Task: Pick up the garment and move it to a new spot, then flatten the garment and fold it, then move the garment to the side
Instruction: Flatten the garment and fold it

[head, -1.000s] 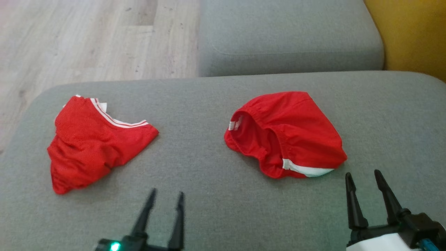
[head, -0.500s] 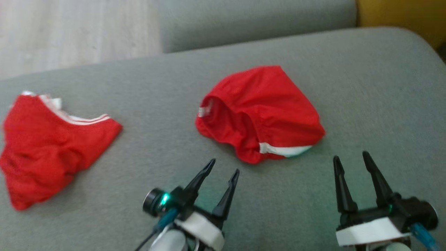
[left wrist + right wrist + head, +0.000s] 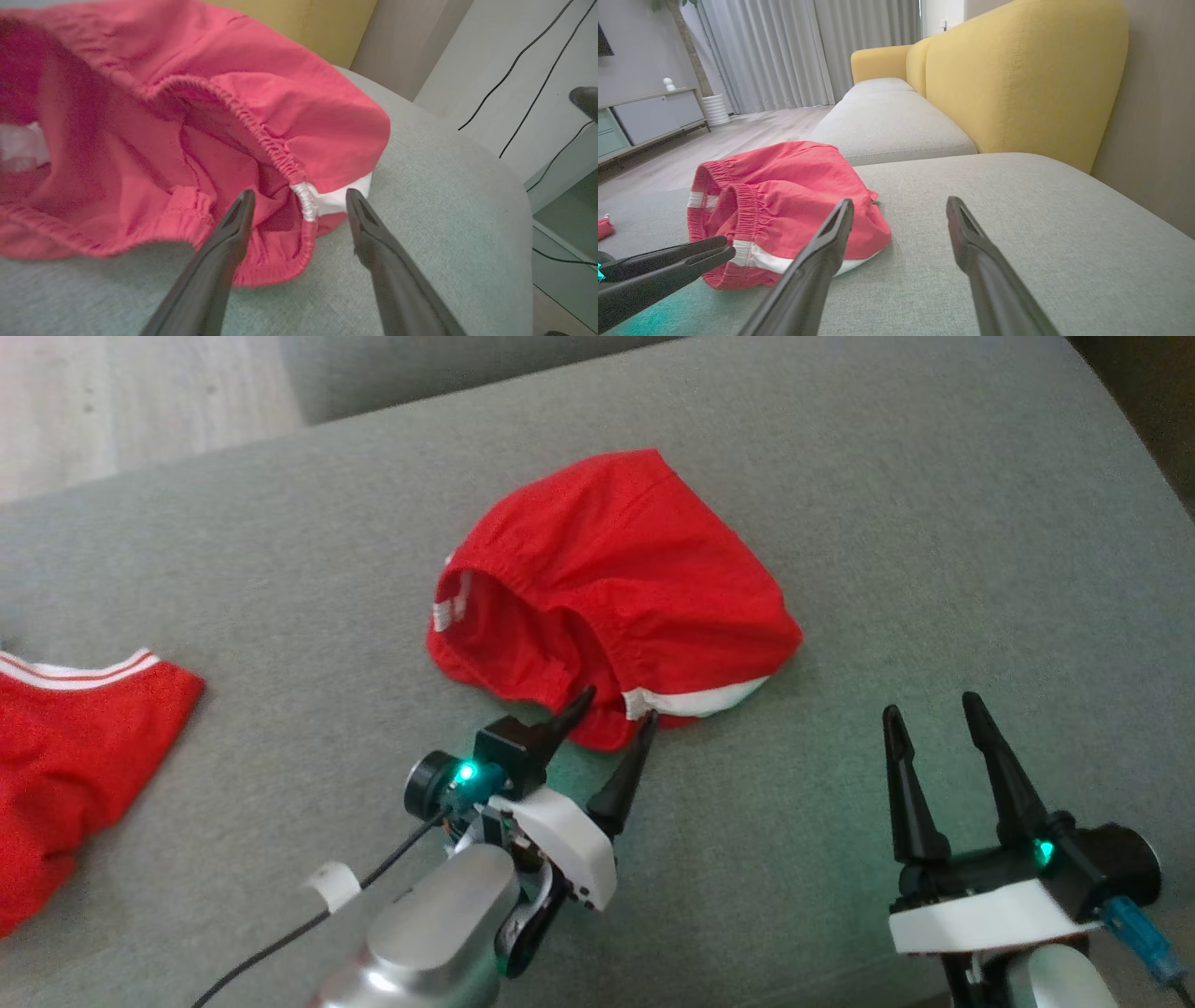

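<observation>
Head view: shorts lay bunched mid-cushion, waistband gaping toward the robot. Left tool was spread, tips at the near hem by the white stripe, probably lined up to nip that edge for the lift. Right tool was spread too, off to the side, clear of the cloth and holding nothing; likely waiting its turn. A red cloth sat far left, well apart. Left wrist view: left tool straddled the waistband where red met white, not yet closed on it. Right wrist view: right tool aimed at bare cushion just beside the shorts. Pick-up looked barely begun; on such floppy cloth a shallow pinch could slip.
</observation>
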